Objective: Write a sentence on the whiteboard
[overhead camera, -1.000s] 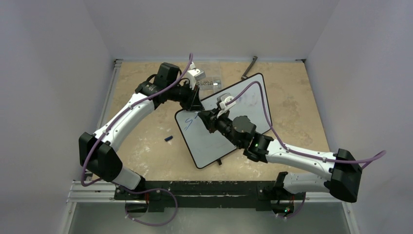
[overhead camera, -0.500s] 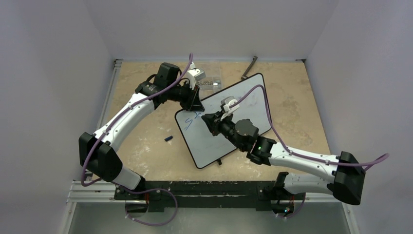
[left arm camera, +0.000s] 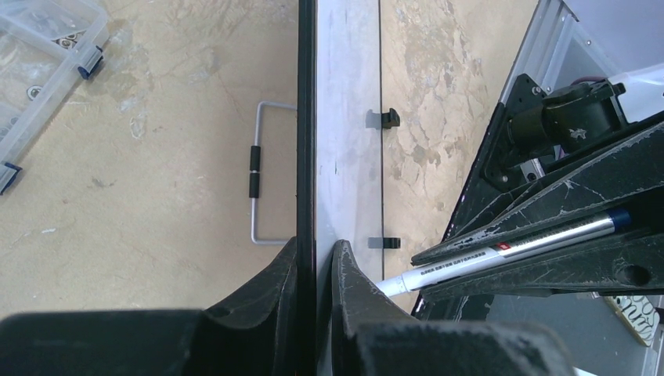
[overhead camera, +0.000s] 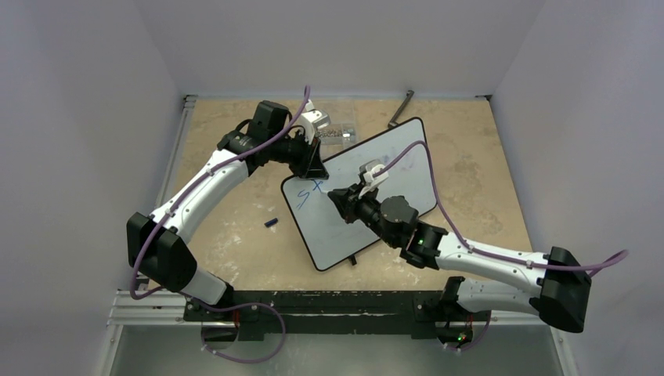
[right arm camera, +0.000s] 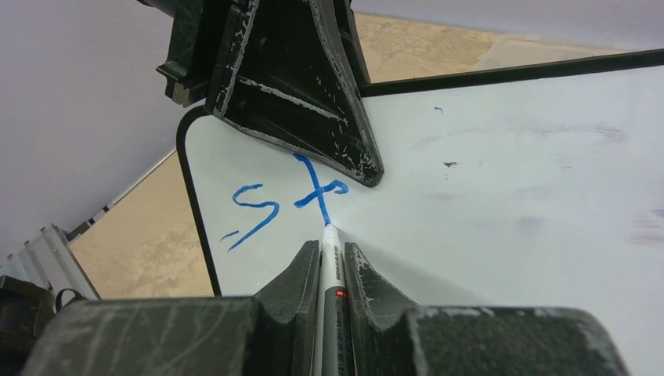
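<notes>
Two letters of the sentence (right arm camera: 317, 194) now show, formerly one.

My views: overhead, far, from 6 o'clock looking down; left wrist, close along the whiteboard (left arm camera: 348, 157) edge; right wrist, close over its face; all share it.

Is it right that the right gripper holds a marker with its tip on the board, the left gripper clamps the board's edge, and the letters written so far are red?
No: the letters are blue, not red; the right wrist view shows it. Otherwise yes: the right gripper holds the marker, tip on the board, and the left gripper clamps the board's edge.
</notes>
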You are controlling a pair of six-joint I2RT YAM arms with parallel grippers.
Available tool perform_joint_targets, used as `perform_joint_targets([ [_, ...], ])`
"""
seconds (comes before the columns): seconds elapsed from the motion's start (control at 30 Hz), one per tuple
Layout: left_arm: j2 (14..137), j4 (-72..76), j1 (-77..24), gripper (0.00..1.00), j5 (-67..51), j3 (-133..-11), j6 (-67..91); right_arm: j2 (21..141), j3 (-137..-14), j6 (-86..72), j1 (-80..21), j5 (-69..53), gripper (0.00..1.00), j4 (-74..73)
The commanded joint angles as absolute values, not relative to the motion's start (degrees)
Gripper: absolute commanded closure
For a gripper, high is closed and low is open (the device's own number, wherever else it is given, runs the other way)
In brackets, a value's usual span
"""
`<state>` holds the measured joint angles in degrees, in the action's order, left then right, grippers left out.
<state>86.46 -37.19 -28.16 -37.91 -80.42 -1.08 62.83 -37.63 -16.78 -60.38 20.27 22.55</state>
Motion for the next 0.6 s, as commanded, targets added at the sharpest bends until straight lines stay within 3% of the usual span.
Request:
perform_joint_targets([
  [0.0, 87.3, -38.6, -30.0, 1.00, -30.1, -79.5, -9.9, 62.4, -36.2, -17.3, -60.0, 23.6, 1.00, 18.6],
  [0.57, 87.0, -38.8, -30.2, 1.00, -29.8, -79.4, -10.1, 62.6, -39.5, -14.5, -59.9, 28.3, 1.00, 16.8],
])
